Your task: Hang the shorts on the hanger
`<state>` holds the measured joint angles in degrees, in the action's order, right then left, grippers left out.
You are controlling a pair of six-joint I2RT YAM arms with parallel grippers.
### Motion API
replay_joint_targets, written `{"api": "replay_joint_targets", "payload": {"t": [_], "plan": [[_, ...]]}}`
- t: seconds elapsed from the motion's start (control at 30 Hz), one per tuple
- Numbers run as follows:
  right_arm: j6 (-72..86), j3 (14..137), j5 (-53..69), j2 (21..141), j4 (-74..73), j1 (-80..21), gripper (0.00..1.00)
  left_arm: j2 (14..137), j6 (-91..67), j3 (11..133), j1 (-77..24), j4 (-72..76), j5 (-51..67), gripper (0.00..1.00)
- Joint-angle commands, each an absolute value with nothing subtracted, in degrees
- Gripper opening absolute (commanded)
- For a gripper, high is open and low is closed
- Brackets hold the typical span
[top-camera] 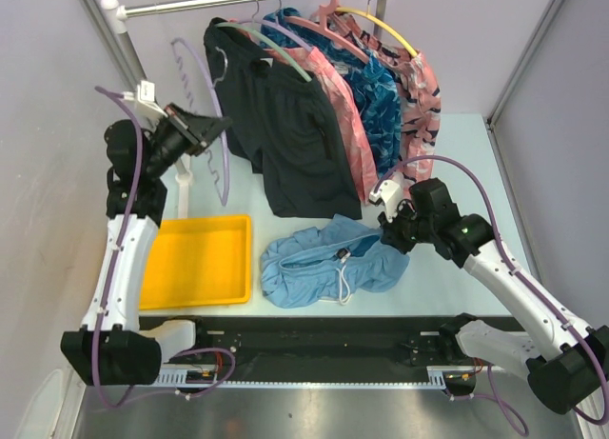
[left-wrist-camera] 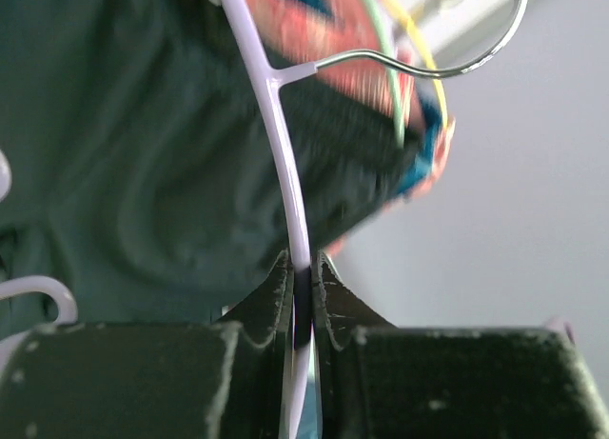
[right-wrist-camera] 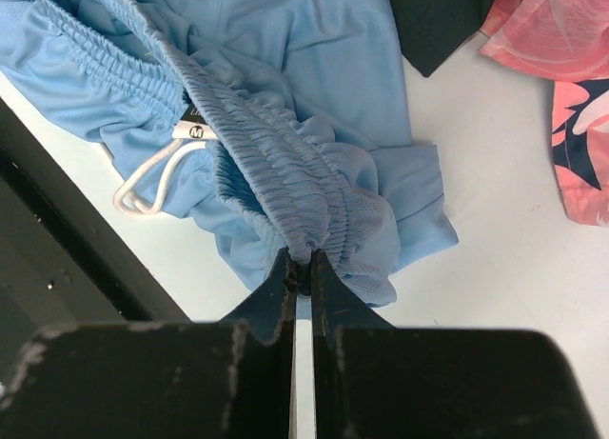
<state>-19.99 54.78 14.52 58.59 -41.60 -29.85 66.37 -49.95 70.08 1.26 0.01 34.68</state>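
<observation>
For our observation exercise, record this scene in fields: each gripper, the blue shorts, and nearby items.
left gripper: shut on thin pale lavender plastic hanger
right gripper: shut on elastic waistband of light sky-blue fabric shorts
shorts: crumpled on white table, not on hanger
nearby: yellow plastic tray left of shorts; garments on rail behind

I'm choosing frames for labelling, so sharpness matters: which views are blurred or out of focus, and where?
Left wrist view: the lavender hanger is crisp, but the hanging clothes behind it are smeared and soft. Right wrist view: the blue shorts are sharp, gathers clear. Top view: sharp and evenly lit, mild glare on the near metal strip.
</observation>
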Motion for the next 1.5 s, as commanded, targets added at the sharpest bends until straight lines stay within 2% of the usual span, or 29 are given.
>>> {"api": "replay_joint_targets", "payload": {"t": [0.0, 0.17, 0.27, 0.3, 0.4, 0.5, 0.67, 0.93, 1.03, 1.27, 1.37, 1.47], "plan": [[-20.39, 57.57, 15.56, 58.1, -39.81, -30.15, 0.0, 61.88, -44.14, 66.37, 0.53, -2.63, 43.13, 0.0], [-23.2, 57.48, 16.08, 56.78, -42.97, -30.15, 0.0, 57.93, -35.0, 62.76, -3.68, -9.83, 47.72, 0.0], [-24.34, 57.22, 15.21, 55.99, -44.73, -30.15, 0.22, 56.08, -23.07, 62.67, -7.81, -16.68, 49.56, 0.0], [-24.87, 57.13, 14.77, 55.9, -45.61, -30.15, 0.39, 55.64, -21.11, 62.32, -9.39, -18.61, 50.96, 0.0], [-24.87, 57.04, 13.45, 54.85, -46.14, -30.06, 0.64, 54.93, -14.95, 61.79, -10.28, -22.05, 56.76, 0.0], [-24.79, 57.04, 12.31, 52.57, -45.36, -30.06, 0.77, 55.81, -9.78, 62.23, -10.46, -29.42, 60.38, 0.0], [-25.75, 57.13, 12.92, 44.5, -41.41, -30.15, 0.83, 54.58, -2.84, 61.08, -12.47, -36.53, 68.72, 0.0], [-33.3, 57.13, 22.5, 38.94, -29.19, -32.43, 0.85, 56.34, 8.96, 61.53, -22.41, -50.44, 70.4, 0.03], [-37.17, 57.48, 22.68, 38.93, -26.9, -36.37, 0.86, 56.51, 7.13, 59.86, -22.67, -49.58, 71.98, 0.05], [-50.53, 58.89, 22.25, 42.52, -31.29, -49.47, 0.88, 58.53, 6.94, 59.24, -25.84, -49.74, 71.11, 0.03], [-53.69, 59.5, 17.59, 45.95, -28.75, -55.62, 0.86, 59.41, 8.7, 59.5, -27.94, -51.15, 69.96, 0.02], [-56.25, 59.68, 18.28, 48.15, -28.21, -58.53, 0.83, 60.11, 11.15, 60.11, -29.61, -52.72, 69.0, 0.02]]}}
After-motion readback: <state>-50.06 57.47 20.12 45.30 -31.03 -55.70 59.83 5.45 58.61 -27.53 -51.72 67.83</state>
